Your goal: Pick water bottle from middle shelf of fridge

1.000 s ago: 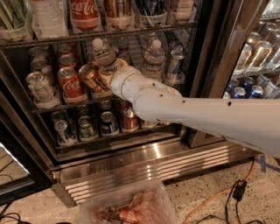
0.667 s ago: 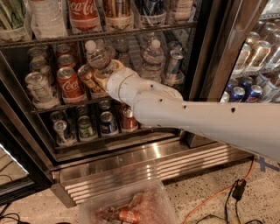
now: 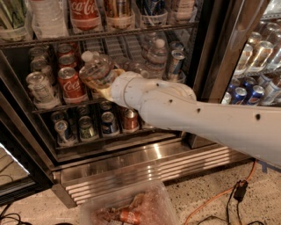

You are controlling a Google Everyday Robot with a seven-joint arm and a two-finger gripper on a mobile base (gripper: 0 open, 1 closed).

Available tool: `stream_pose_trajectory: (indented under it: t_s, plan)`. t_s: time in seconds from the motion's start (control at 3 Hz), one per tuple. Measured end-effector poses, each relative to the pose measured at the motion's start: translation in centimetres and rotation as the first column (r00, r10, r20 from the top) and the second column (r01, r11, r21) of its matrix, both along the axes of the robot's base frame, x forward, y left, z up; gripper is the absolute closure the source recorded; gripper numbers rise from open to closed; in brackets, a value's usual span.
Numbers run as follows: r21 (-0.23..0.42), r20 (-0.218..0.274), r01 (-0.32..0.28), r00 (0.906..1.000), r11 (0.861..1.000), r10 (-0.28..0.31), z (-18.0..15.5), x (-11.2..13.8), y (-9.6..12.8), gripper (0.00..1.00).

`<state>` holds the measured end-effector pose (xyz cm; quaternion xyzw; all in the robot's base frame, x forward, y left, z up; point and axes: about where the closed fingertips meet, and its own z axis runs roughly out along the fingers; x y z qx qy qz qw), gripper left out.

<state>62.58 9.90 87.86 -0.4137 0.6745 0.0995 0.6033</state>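
Note:
The fridge [image 3: 145, 169] stands open in front of me. My gripper [image 3: 104, 84] is at the front of the middle shelf [image 3: 52, 107], mostly hidden behind my white wrist. It is shut on the water bottle [image 3: 97, 70], a clear ribbed bottle with a white cap. The bottle is tilted, cap up and to the left, and held in front of the cans, above the shelf rail. A second water bottle [image 3: 157, 57] stands upright further right on the same shelf.
Red cola cans [image 3: 70, 83] and a silver can [image 3: 40, 88] stand left of the gripper. A red-labelled cola bottle [image 3: 84, 13] is on the shelf above, several cans [image 3: 109, 123] below. A dark door post [image 3: 215, 66], a plastic bin [image 3: 131, 206] and an orange cable [image 3: 210, 202] are nearby.
The gripper has come out toward the camera and slightly left with the water bottle in it. The bottle now leans more, clear of the lane it stood in.

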Motion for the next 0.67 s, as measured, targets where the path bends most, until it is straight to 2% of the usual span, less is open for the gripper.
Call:
stream_pose_trajectory:
  t_s: [0.33, 0.67]
  plan:
    - [-0.061, -0.037, 0.01, 0.9992, 0.998, -0.013, -0.6, -0.7, -1.9, 1.0]
    - [-0.094, -0.059, 0.026, 0.9978, 0.995, -0.032, -0.9, -0.9, -3.6, 1.0]
